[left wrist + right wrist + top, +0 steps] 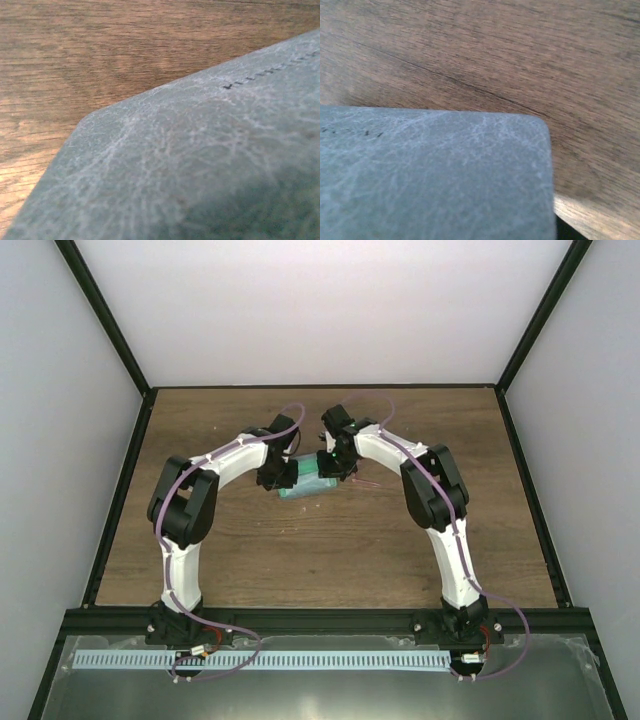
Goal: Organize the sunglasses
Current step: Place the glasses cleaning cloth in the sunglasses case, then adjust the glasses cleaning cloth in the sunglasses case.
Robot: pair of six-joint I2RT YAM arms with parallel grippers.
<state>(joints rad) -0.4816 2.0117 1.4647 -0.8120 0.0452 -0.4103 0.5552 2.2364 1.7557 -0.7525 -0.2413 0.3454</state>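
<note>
The teal-blue case (303, 486) lies at the middle of the table, with both grippers down on it. My left gripper (279, 476) is at its left end and my right gripper (334, 466) at its right end. A thin pinkish-red part of the sunglasses (367, 484) shows on the wood just right of the case; the rest is hidden under the right arm. The case's grainy surface (200, 165) fills most of the left wrist view and also the lower left of the right wrist view (435, 175). No fingers show in either wrist view, so their opening is unclear.
The wooden table (320, 560) is ringed by a black frame (120, 500) and white walls. Both arm bases stand at the near edge, with a slotted white rail (300, 660) in front of them.
</note>
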